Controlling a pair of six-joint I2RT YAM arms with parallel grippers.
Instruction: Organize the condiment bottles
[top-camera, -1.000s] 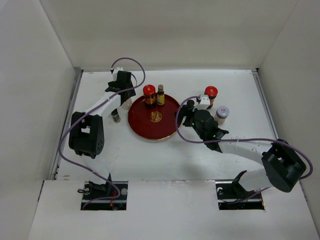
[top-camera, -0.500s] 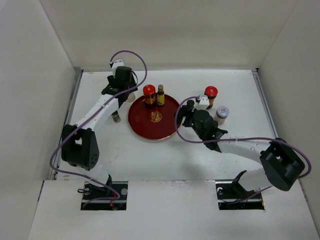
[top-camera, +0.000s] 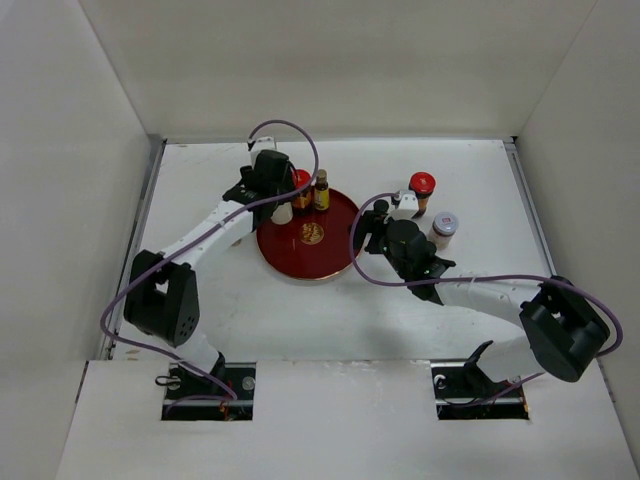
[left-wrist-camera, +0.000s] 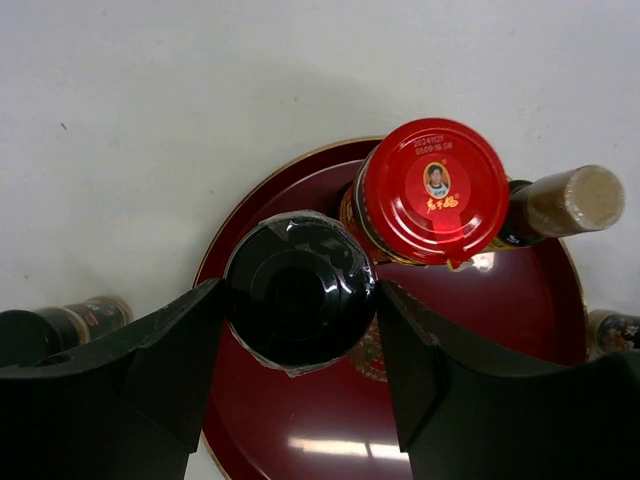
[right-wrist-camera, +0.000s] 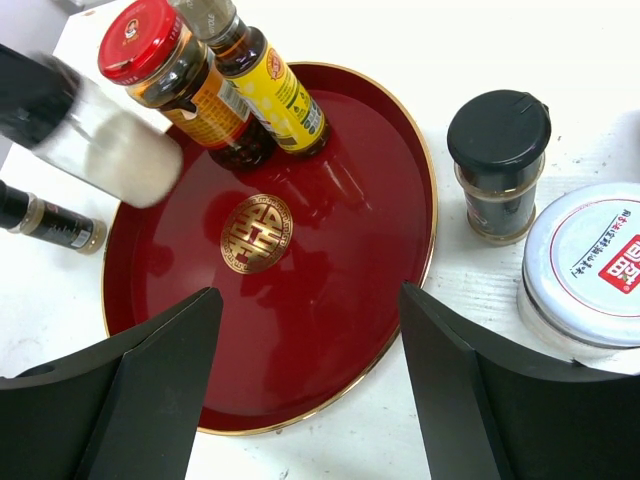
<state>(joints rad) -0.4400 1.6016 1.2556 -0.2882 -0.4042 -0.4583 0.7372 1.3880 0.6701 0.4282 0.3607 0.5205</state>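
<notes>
Left gripper (left-wrist-camera: 300, 300) clamps the white bottle (left-wrist-camera: 298, 285), rigid and likely slippery, best held mid-body, over the tray's (left-wrist-camera: 510, 330) ten o'clock; right gripper (right-wrist-camera: 305, 400) gapes empty.

Glossy tray (right-wrist-camera: 300, 330), red-capped glass jar (right-wrist-camera: 190, 90), matt table (right-wrist-camera: 420, 40)

I work at a white matte table (top-camera: 330, 320). Plain white panels enclose it: back wall (top-camera: 340, 70), left wall (top-camera: 60, 200), right wall (top-camera: 590, 130). A white ledge (top-camera: 340, 420) at the near edge carries two rectangular cut-outs (top-camera: 208, 382). Lighting is even, with soft shadows.
</notes>
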